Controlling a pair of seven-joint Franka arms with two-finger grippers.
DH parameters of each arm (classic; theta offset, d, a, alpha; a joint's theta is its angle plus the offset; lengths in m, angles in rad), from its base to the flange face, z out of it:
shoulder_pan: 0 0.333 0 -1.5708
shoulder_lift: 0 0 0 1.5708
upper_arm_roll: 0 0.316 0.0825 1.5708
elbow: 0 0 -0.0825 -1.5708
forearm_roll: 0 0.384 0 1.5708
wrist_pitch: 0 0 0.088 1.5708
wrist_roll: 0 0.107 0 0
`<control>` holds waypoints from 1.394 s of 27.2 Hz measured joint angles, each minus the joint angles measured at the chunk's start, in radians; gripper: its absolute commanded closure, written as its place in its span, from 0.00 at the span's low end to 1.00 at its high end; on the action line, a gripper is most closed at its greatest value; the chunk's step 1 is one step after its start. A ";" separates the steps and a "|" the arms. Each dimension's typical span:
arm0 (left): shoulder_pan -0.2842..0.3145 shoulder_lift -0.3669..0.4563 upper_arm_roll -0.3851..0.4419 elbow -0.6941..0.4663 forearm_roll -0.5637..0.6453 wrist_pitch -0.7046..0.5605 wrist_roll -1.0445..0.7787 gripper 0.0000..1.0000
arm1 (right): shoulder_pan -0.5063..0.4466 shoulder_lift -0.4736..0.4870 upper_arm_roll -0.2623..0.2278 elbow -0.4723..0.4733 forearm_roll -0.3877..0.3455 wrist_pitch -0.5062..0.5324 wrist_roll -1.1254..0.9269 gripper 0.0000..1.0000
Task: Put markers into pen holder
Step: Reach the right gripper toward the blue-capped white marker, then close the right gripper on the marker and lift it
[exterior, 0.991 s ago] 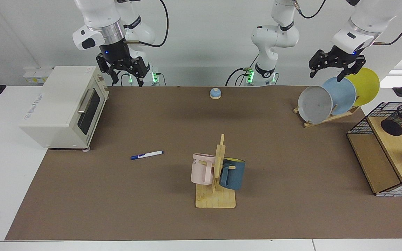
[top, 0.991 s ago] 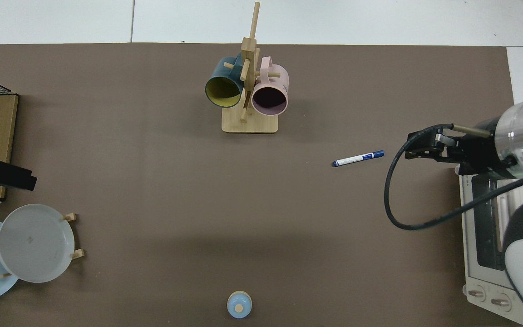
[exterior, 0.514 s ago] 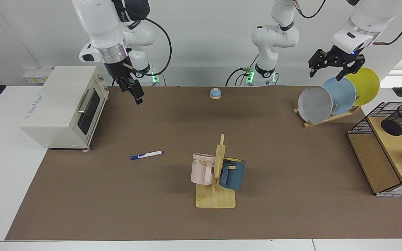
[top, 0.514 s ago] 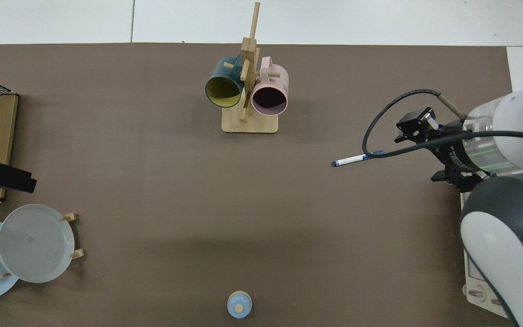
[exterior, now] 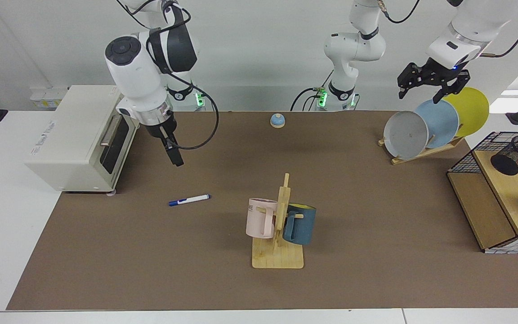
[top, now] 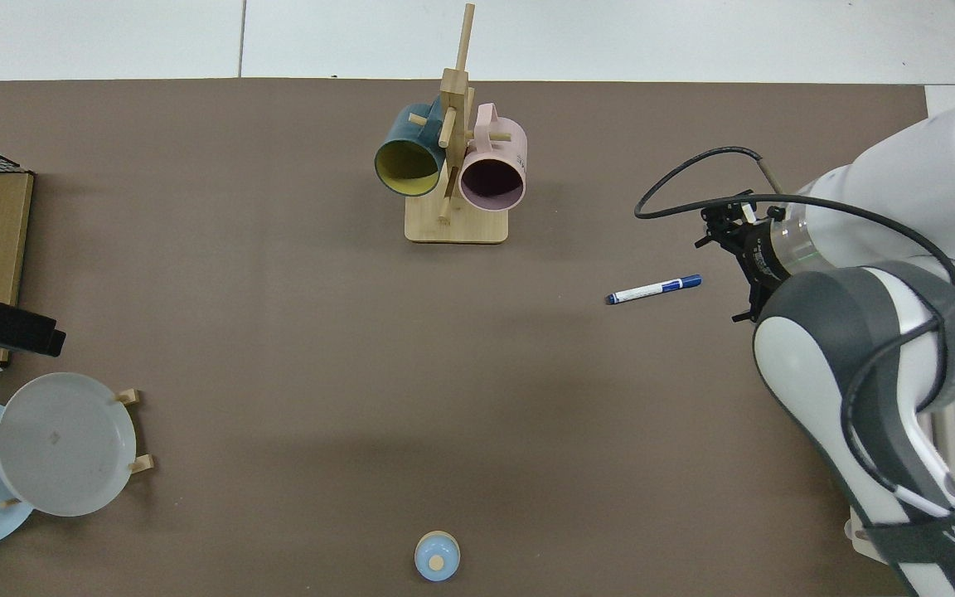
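Note:
A white-barrelled marker (exterior: 189, 200) (top: 653, 289) with a dark blue cap lies flat on the brown mat, left of the mug rack. My right gripper (exterior: 176, 159) (top: 733, 272) hangs above the mat just behind the marker's capped end, pointing down and open, holding nothing. The black mesh pen holder (exterior: 517, 155) stands on the wooden shelf of the wire basket at the far right and is out of the top view. My left gripper (exterior: 421, 95) (top: 5, 327) waits open, high over the plate rack.
A wooden rack (exterior: 278, 256) with a pink mug (exterior: 260, 218) and a blue mug (exterior: 299, 224) stands mid-table. A toaster oven (exterior: 79, 137) sits close beside the right arm. Plates (exterior: 406, 134) lean in a rack; a small blue bell (exterior: 277, 120) sits at the back edge.
My right arm has swung forward and down from beside the toaster oven towards the marker, turning its gripper. The left gripper stayed at the same height. The marker has not moved.

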 measured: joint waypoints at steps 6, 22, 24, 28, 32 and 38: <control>0.000 -0.002 0.000 0.000 0.000 0.000 0.000 0.00 | -0.013 0.100 -0.004 -0.007 -0.018 0.090 0.070 0.01; 0.004 -0.009 0.022 -0.003 0.001 -0.018 -0.002 0.00 | -0.032 0.192 -0.005 -0.244 -0.018 0.427 0.118 0.00; 0.004 -0.009 0.022 -0.003 0.001 -0.018 -0.003 0.00 | -0.037 0.193 -0.005 -0.285 -0.018 0.490 0.118 0.00; 0.005 -0.009 0.022 -0.003 0.001 -0.018 -0.003 0.00 | -0.040 0.195 -0.005 -0.319 -0.018 0.536 0.118 0.00; 0.005 -0.009 0.022 -0.003 0.001 -0.018 -0.003 0.00 | -0.040 0.194 -0.003 -0.319 -0.018 0.537 0.118 0.00; 0.005 -0.009 0.022 -0.004 0.001 -0.018 -0.004 0.00 | -0.040 0.194 0.000 -0.317 -0.018 0.538 0.118 0.00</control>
